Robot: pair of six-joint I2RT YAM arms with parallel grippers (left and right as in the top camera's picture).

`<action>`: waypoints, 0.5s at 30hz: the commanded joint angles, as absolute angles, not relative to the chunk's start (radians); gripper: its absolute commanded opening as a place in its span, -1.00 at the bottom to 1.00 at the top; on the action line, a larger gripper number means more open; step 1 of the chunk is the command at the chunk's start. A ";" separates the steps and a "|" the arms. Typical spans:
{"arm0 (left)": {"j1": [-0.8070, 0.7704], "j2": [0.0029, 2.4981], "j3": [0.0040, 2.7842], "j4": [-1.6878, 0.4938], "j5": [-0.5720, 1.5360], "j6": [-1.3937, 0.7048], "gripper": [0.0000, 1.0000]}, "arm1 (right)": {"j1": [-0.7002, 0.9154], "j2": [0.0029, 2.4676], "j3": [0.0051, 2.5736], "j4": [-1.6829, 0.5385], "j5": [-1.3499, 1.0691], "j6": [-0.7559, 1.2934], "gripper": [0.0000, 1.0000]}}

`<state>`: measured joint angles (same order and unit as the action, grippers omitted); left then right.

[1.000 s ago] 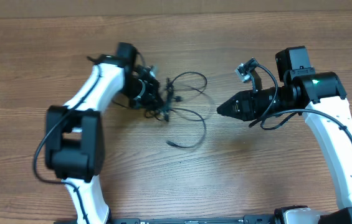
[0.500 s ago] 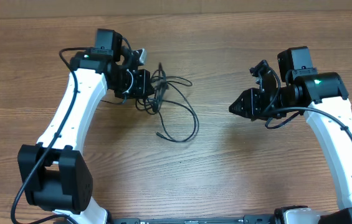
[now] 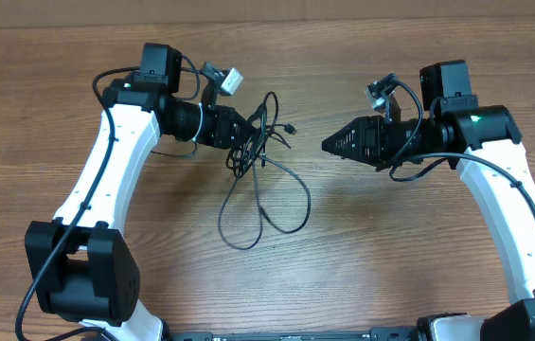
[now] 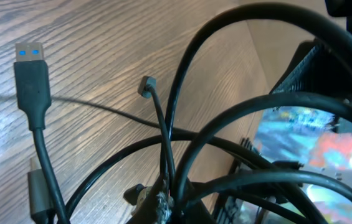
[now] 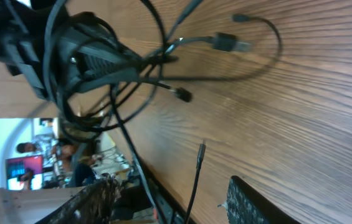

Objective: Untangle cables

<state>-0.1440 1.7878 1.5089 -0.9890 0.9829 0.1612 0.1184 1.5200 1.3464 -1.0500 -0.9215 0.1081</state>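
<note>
The left fingers (image 3: 241,134) are pressing together on the knot of the cables (image 3: 265,180), holding the bunch well above the desk (image 3: 390,256) at its far-left middle, while long loops are hanging down and trailing toward the near side. The right fingers (image 5: 256,198) are standing spread and empty, pointing left at the knot from a short way off, with bare wood between. Several strands are crossing right at the pinch, and a USB plug (image 4: 31,68) is dangling free beside them. The likely trouble is that the right fingers, closing on the wrong strand or on two at once, would be tightening the knot rather than loosening it; a pull could also be dragging the whole bunch out of the left pinch, or snagging a plug end in a loop. Room seems generous: open desk is lying to the near side and the right, with the far edge somewhat closer behind the knot.
</note>
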 commanded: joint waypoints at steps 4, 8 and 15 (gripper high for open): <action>-0.230 1.778 1.506 -0.991 0.710 0.141 -0.18 | 0.118 1.547 1.346 -1.070 -0.920 0.105 0.11; -0.281 1.778 1.506 -0.991 0.431 0.012 -0.03 | 0.118 1.555 1.346 -1.103 -0.829 0.105 0.11; -0.355 1.778 1.505 -0.999 0.397 -0.033 -0.16 | 0.118 1.563 1.346 -1.139 -0.643 0.160 0.02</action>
<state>-0.3286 1.7878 1.5089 -0.9936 0.4641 0.0074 0.1184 1.5517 1.3464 -1.1290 -0.7738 0.1169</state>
